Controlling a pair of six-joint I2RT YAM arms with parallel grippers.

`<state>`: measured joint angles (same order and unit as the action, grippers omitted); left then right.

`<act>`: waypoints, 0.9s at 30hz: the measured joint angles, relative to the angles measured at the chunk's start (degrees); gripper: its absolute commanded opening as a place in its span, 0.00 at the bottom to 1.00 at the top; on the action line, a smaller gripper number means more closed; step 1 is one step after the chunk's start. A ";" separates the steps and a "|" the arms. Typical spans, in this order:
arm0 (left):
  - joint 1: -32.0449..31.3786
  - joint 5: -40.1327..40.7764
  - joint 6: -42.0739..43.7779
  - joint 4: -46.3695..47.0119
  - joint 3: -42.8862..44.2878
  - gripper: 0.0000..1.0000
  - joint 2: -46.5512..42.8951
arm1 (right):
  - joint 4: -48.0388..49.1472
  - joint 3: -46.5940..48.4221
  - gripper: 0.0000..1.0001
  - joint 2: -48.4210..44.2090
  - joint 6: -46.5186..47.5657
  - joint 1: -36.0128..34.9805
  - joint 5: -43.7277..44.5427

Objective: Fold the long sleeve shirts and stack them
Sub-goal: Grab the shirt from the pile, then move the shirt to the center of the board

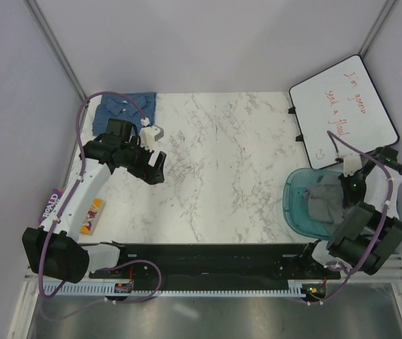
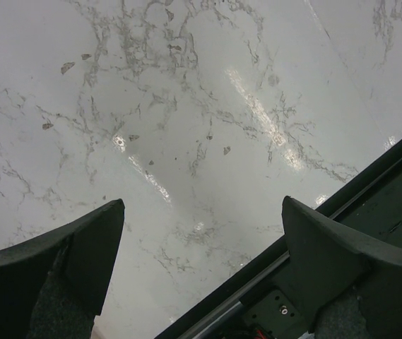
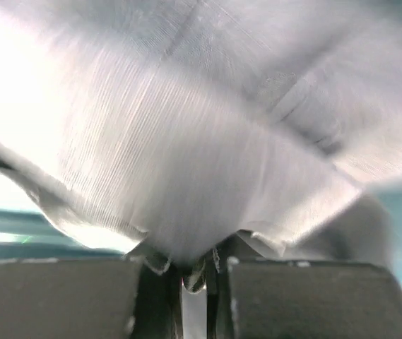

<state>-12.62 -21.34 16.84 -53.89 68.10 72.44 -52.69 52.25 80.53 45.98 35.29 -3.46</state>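
Observation:
The blue checked shirt (image 1: 125, 107) lies folded at the table's far left corner. The grey shirt (image 1: 322, 200) sits crumpled inside a teal bin (image 1: 294, 205) at the right. My right gripper (image 1: 347, 189) reaches into the bin and is shut on a fold of the grey shirt (image 3: 186, 162), which fills the right wrist view; the cloth is pinched between the jaws (image 3: 193, 279). My left gripper (image 1: 157, 169) hangs open and empty over the bare marble (image 2: 186, 141), right of the blue shirt.
A whiteboard (image 1: 342, 113) with red writing leans at the far right. A colourful book (image 1: 91, 215) lies near the left arm's base. A black rail (image 1: 208, 258) runs along the near edge, also in the left wrist view (image 2: 370, 205).

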 measured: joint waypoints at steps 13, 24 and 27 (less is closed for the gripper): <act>5.99 -5.22 -2.45 0.11 6.45 0.99 -0.76 | -17.99 58.73 0.00 -7.98 -12.15 -7.61 -31.01; 19.26 -12.33 -6.47 0.63 10.32 1.00 -0.85 | 6.05 63.23 0.04 1.97 -48.46 -45.59 -35.91; 20.00 -13.38 -6.99 0.57 10.32 1.00 -0.96 | 13.94 61.35 0.98 4.81 -59.01 -47.84 -35.63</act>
<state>7.38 -34.72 9.85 -53.32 78.41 71.48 -38.74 113.60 85.34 -13.04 -12.56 -39.09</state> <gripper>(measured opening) 0.993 0.175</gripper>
